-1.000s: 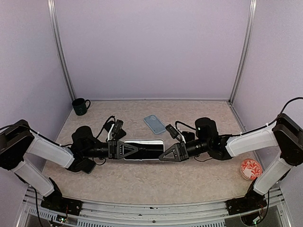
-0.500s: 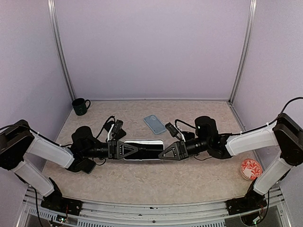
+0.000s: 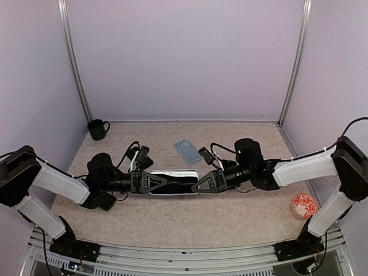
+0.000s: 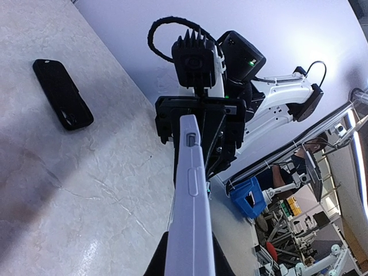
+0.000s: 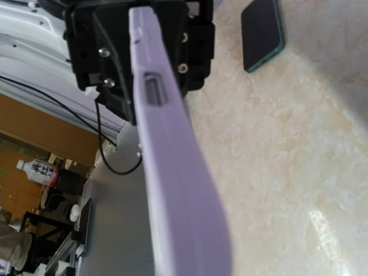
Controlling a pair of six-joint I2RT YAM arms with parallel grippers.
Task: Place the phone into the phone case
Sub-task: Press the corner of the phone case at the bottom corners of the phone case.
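From above, the case [image 3: 174, 181] hangs between the two sets of jaws. The left jaws are clenched on its left end and the right jaws are clamped on its right end. We judge this double hold is meant to steady and square the case, since one arm must let go before it can fetch the phone [image 3: 188, 150]. The phone lies flat on the worktop [image 3: 172, 221], just beyond the right jaws on their far side. The case's long axis runs straight from one pair of jaws to the other, and its dark hollow, ringed by a pale rim, seems to face up. In the left wrist view, the case [image 4: 190, 218] is seen edge-on, its button side towards us and its far end pinched in the right jaws, with the phone [image 4: 62, 95] well off to one side. In the right wrist view, the same lilac edge [image 5: 172, 172] leads away to the left jaws, with the phone [image 5: 263, 34] beside them.
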